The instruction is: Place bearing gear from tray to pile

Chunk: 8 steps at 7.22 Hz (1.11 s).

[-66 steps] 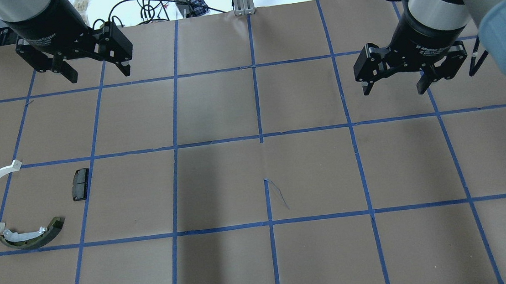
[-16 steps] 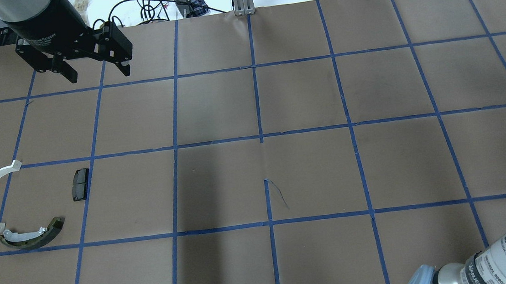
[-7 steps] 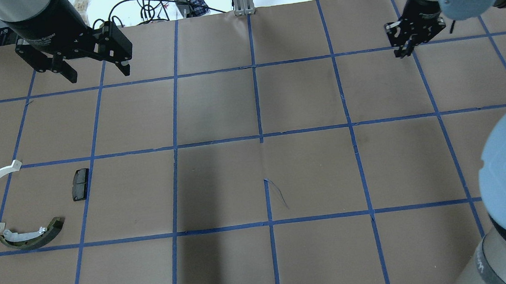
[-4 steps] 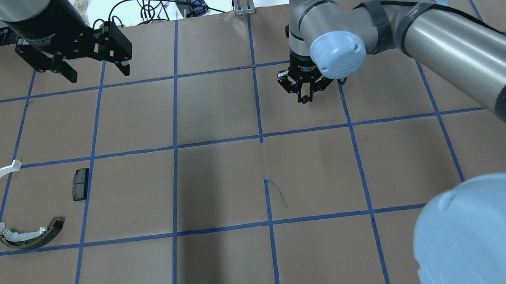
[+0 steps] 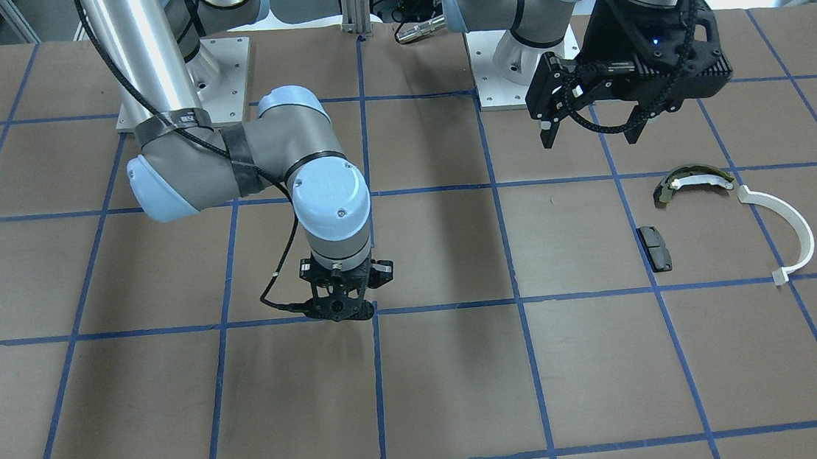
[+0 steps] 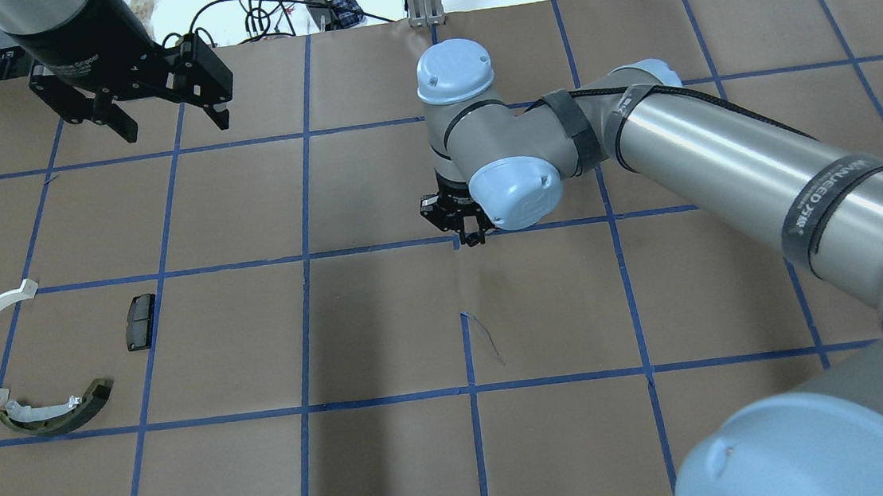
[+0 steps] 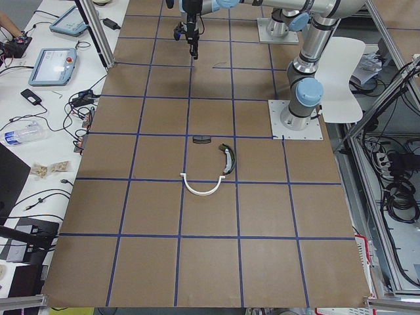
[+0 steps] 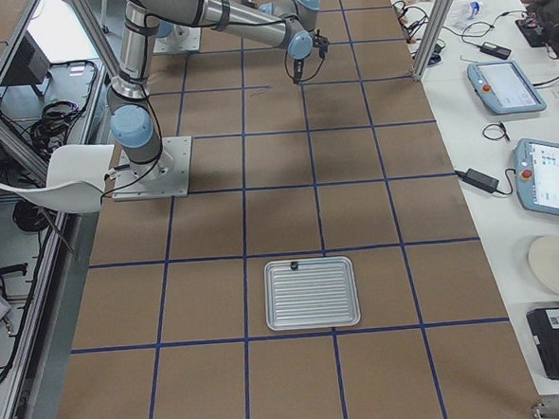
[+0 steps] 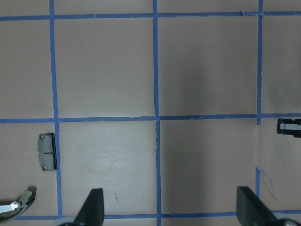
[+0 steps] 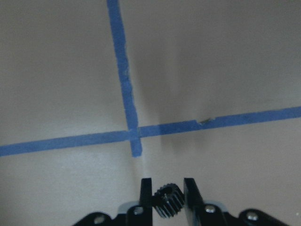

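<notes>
Black bearing gear inside right gripper

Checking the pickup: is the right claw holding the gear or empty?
Holding it. The right claw is shut on the black toothed gear, seen in the wrist view.

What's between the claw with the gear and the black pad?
Overhead, only bare table and blue tape lines lie between the right gripper, holding the gear, and black pad.
</notes>
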Each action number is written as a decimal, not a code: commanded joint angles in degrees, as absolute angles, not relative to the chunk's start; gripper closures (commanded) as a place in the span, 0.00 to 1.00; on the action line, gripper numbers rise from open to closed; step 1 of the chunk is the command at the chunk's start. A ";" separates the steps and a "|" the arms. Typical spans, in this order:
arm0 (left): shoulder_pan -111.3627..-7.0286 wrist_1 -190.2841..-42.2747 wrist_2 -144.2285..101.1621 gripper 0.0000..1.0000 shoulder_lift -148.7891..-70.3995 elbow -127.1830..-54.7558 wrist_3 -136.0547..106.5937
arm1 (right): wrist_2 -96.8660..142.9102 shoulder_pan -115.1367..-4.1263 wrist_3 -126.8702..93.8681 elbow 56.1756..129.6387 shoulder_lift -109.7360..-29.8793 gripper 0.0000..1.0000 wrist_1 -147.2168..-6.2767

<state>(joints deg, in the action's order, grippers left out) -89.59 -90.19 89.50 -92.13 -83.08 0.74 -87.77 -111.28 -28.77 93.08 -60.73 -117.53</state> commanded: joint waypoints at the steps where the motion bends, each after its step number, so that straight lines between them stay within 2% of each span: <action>1: -89.38 -90.17 89.47 0.00 -95.52 -84.45 0.70 | -86.75 -112.85 -31.81 94.47 -60.12 1.00 -119.00; 3: -90.86 -87.39 89.39 0.00 -97.38 -89.88 0.18 | -86.75 -113.38 -31.99 97.81 -60.20 0.99 -121.97; 4: -93.75 -82.40 88.60 0.00 -97.21 -92.78 0.09 | -86.84 -113.38 -32.08 97.91 -60.29 0.78 -122.43; 5: -95.78 -80.44 88.94 0.00 -96.86 -94.81 -0.09 | -86.84 -113.38 -32.08 97.82 -60.29 0.25 -122.52; 6: -95.80 -80.07 88.77 0.00 -96.42 -95.70 1.04 | -87.36 -113.29 -32.08 97.47 -60.55 0.00 -122.26; 8: -94.40 -80.33 88.16 0.00 -96.85 -96.06 1.06 | -87.63 -111.63 -30.24 97.47 -64.66 0.00 -118.42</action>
<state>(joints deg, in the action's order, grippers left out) -95.08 -80.29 88.48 -96.60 -95.49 0.96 -87.52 -112.73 -31.15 97.40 -62.26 -120.90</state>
